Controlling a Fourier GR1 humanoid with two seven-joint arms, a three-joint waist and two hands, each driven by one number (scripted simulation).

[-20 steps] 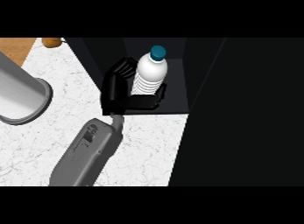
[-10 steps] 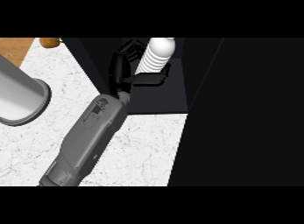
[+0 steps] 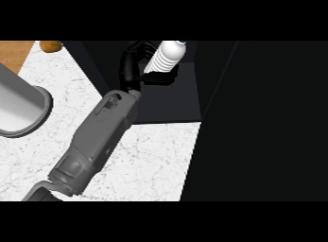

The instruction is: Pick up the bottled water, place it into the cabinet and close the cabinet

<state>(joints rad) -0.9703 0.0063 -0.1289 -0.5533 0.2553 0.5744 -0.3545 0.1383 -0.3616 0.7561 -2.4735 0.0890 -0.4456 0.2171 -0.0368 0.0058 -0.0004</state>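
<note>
One bottled water (image 3: 166, 56) shows at twelve o'clock in the head view, a white ribbed bottle tilted slightly, its cap end cut off by the upper edge of the scene. It sits inside the dark opening of the cabinet (image 3: 173, 101), over the cabinet's black floor, well back from the front edge.

The left hand (image 3: 133, 66) is curled round the bottle: black fingers wrap its left side and a dark part of the hand crosses just under the bottle's lower end, at about six o'clock from it. Whether the bottle rests on the cabinet floor or hangs in the hand cannot be told. From the hand the grey left forearm (image 3: 96, 134) runs down toward seven o'clock, crossing the cabinet's front edge and then the white marbled counter (image 3: 152, 165), and leaves at the lower edge.

At three o'clock from the bottle a large black panel (image 3: 271, 123) fills the right side of the view; it looks like the cabinet's door or side wall, but which one cannot be told. At nine o'clock in the view a grey cylinder (image 3: 12, 101) with a flared rim lies over the counter's left part, well apart from the forearm. At eleven o'clock a small brown object (image 3: 50, 46) sits near the counter's far edge, beside a strip of wood-coloured surface (image 3: 9, 54).
</note>
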